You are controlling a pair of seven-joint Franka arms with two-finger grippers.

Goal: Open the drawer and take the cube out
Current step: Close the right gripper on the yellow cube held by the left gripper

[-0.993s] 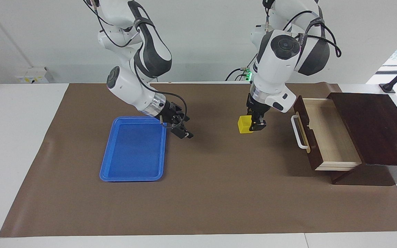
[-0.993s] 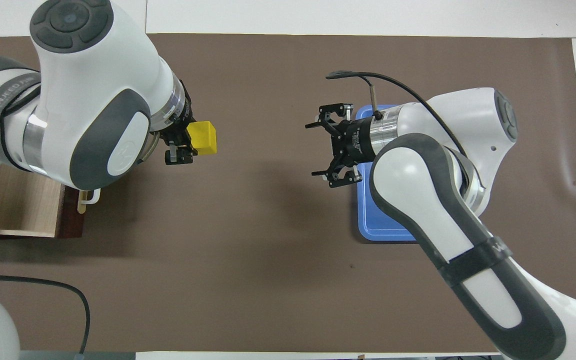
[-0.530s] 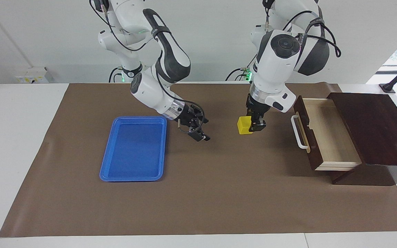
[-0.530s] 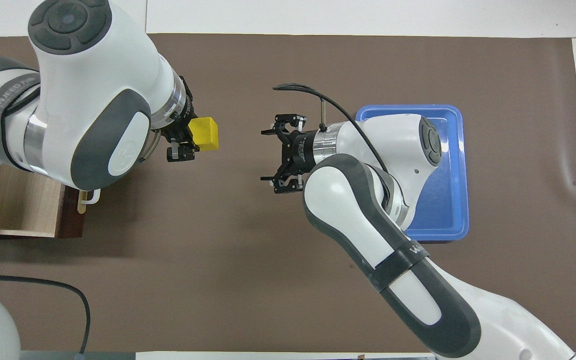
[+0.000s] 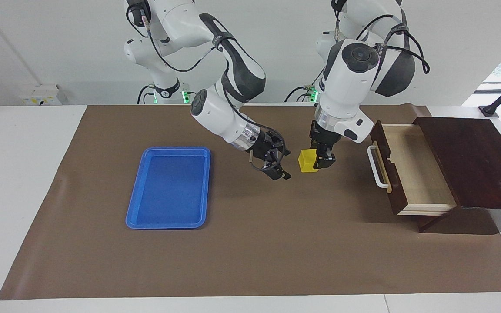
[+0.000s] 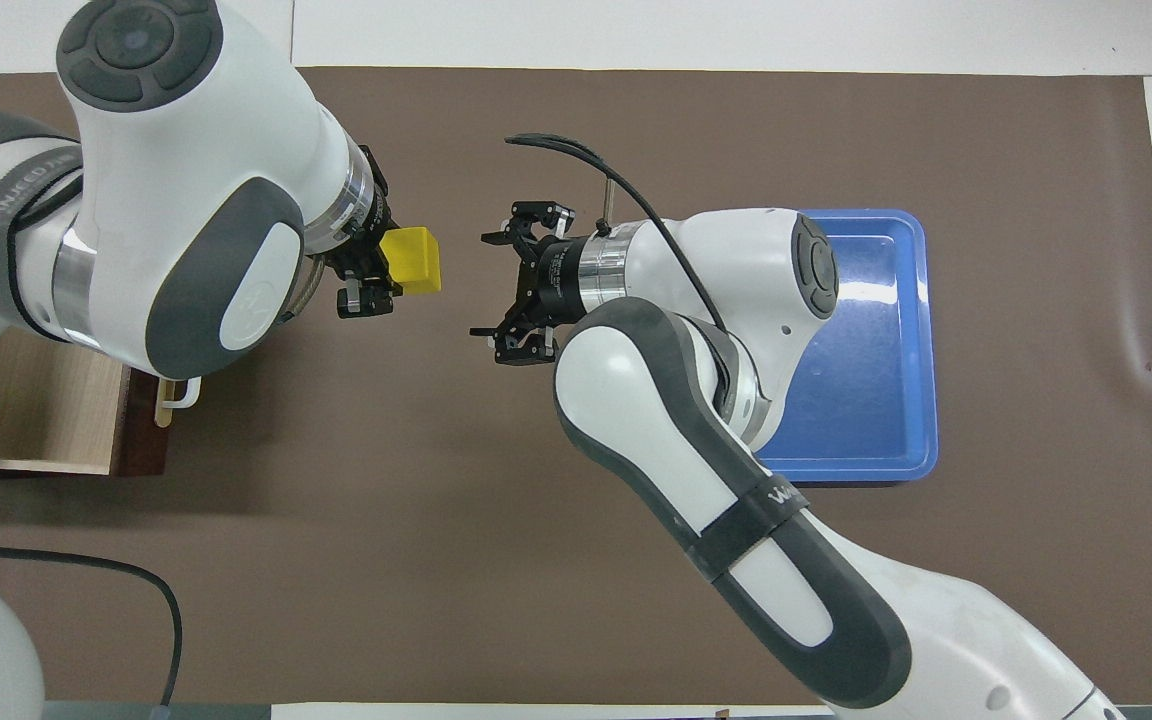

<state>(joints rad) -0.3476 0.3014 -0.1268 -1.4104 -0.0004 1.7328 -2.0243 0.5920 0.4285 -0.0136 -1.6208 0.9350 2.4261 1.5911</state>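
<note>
Cube (image 5: 307, 160), small and yellow: in the facing view, clamped in the left gripper (image 5: 322, 162), raised over the brown mat (image 5: 250, 252) between the open drawer (image 5: 411, 171) and the blue tray (image 5: 168, 188), clear of the drawer's white handle (image 5: 376, 167). Drawer pulled out, pale interior bare. Right gripper (image 5: 282, 167) just beside the cube, toward the tray, jaws spread wide and empty, tilted toward the cube. Looks like a handover in mid-air. To do it well: hold the left gripper steady; bring the right gripper in level with the cube; line up its fingers across the two free faces, not the faces already pinched; close fully before any release by the left; release only once the grip is firm, then draw away toward the drawer's side.

In the overhead view, same cube (image 6: 413, 261) at the tip of the left gripper (image 6: 373, 280), most of its top and one side exposed. Right gripper (image 6: 514, 285) facing it across a narrow gap, fingers splayed apart, roughly centred on the cube. Worth checking the approach height against the facing view, since the gap alone misleads from above. Risk: a knock on the cube's corner, twisting it in the grip. Tray (image 6: 901, 300) partly hidden under the right arm.
</note>
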